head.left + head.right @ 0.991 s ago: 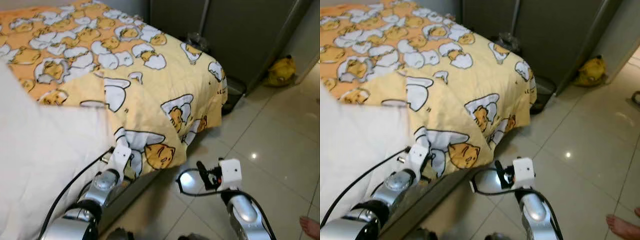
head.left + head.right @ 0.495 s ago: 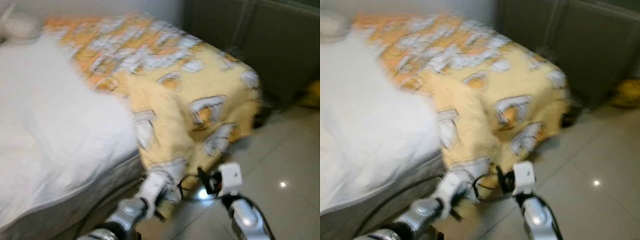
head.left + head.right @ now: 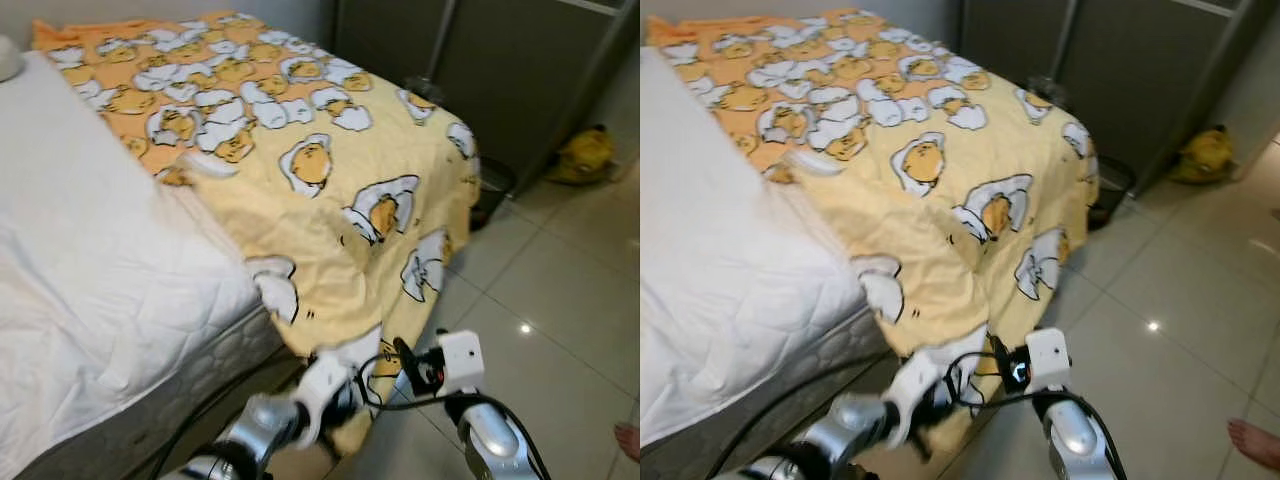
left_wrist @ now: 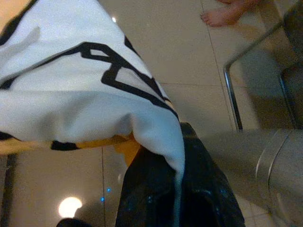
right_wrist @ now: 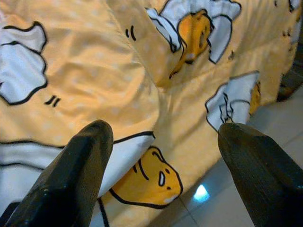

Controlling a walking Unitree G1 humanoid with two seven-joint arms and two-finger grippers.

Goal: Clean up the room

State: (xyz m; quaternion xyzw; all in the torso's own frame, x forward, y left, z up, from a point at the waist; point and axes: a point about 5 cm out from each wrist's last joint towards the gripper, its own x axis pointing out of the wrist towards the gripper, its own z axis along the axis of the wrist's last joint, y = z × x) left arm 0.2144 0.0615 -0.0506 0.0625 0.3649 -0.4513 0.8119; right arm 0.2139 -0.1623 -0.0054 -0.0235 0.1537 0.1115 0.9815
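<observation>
Gripping item 1: yellow blanket [image 3: 330,190], spread over the bed [image 3: 90,290], its corner hanging at 6 o'clock, pinched in left gripper [image 3: 345,395], apparently to straighten it. Item 2: right gripper [image 5: 161,156], fingers spread wide, empty, facing the cloth.

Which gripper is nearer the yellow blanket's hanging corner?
Left. The left gripper is shut on the yellow blanket corner; the right gripper is open just beside it, not touching.
</observation>
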